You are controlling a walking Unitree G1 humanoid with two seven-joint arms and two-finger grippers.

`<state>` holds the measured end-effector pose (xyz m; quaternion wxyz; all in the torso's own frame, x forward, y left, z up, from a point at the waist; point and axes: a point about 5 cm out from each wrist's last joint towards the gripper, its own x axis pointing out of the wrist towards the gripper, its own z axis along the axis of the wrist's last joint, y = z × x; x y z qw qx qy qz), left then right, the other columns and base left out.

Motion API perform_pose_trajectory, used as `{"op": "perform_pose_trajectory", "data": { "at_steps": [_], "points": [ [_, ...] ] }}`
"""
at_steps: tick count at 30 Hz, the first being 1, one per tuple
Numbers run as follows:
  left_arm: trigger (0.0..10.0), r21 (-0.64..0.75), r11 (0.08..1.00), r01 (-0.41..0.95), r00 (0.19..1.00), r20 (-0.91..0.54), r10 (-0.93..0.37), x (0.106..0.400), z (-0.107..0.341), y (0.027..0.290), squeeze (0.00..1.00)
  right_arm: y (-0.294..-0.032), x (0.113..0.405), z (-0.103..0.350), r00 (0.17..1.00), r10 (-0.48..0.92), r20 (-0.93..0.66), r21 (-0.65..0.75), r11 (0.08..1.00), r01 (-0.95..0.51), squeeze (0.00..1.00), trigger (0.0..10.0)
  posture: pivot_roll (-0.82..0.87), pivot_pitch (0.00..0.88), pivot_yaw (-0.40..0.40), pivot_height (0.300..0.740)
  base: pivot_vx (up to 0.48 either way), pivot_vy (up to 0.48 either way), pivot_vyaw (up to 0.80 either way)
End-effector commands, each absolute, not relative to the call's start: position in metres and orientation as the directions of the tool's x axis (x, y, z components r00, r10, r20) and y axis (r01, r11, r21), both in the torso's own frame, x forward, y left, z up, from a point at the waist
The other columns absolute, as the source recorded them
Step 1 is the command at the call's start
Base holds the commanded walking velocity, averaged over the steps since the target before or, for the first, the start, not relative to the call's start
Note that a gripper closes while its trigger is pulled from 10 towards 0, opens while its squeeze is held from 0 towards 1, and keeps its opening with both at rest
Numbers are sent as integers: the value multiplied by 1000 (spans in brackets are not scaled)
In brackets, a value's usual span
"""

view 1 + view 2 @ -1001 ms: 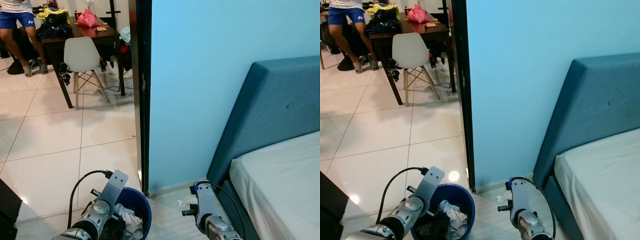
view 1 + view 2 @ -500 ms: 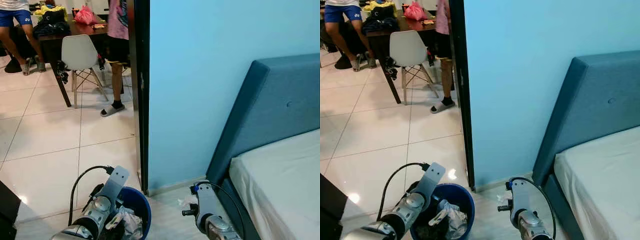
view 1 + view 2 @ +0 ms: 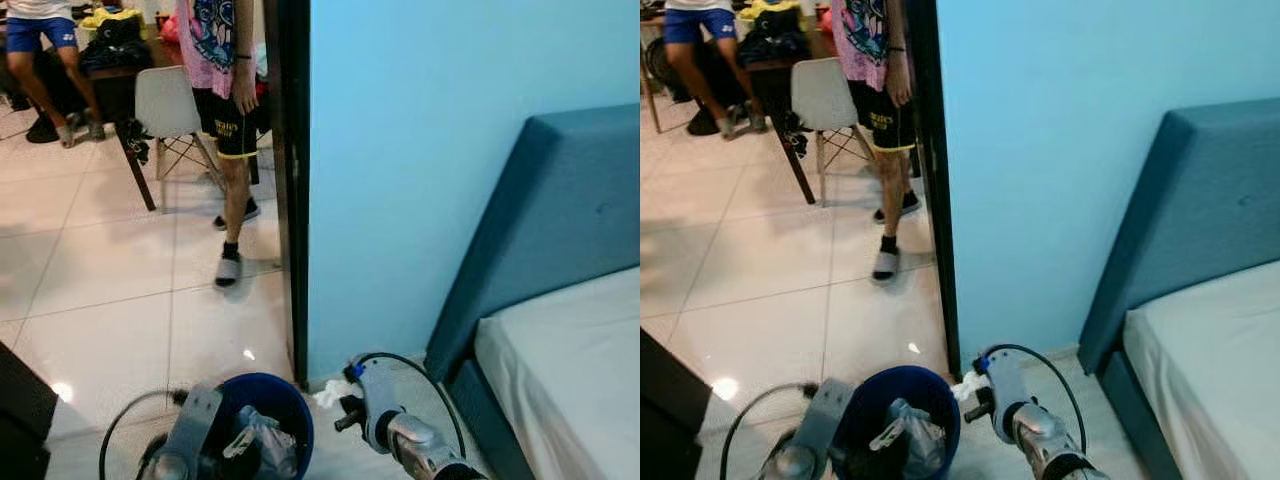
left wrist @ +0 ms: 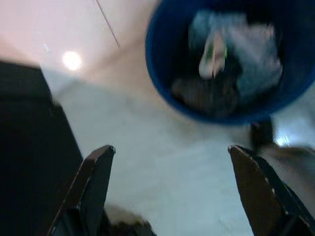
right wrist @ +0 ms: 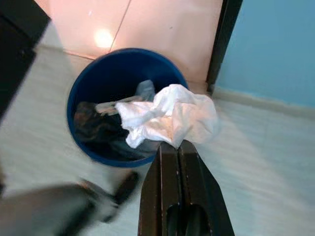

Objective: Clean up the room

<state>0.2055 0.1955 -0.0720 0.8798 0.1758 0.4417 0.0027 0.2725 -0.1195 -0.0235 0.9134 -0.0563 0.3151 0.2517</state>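
White crumpled tissue (image 5: 170,118), clamped in the right gripper (image 5: 178,147), has swung toward the blue bin (image 5: 83,88) at ten o'clock; left gripper (image 4: 172,196) gapes wide, ready for disposal.

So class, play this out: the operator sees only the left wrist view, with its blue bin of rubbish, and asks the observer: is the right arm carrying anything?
Observer: Yes. The right tool is shut on a crumpled white tissue.
Operator: Is it over the bin yet?
Observer: Not quite. In the head views the tissue sits just beside the rim of the blue bin, on the bed's side.
Operator: Anyone nearby?
Observer: A person stands at the doorway beyond the bin.
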Motion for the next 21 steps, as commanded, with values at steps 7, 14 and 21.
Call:
{"op": "perform_pose_trajectory", "data": {
  "at_steps": [7,14,21],
  "points": [
    [10000,269,956,116,481,-858,183,160,-92,210,0,-116,282,-17,697,399,-595,33,879,-475,0,10000,9,88,-26,740,0,0,796],
    [10000,267,952,150,473,-865,169,157,-93,210,0,-120,287,-13,726,357,-588,6,899,-437,0,10000,24,85,-27,740,0,0,794],
    [10000,242,956,165,479,-867,137,158,-93,208,0,-141,290,-15,763,131,-633,-189,930,-317,0,10000,34,79,-30,740,0,0,455]
  ]
}}
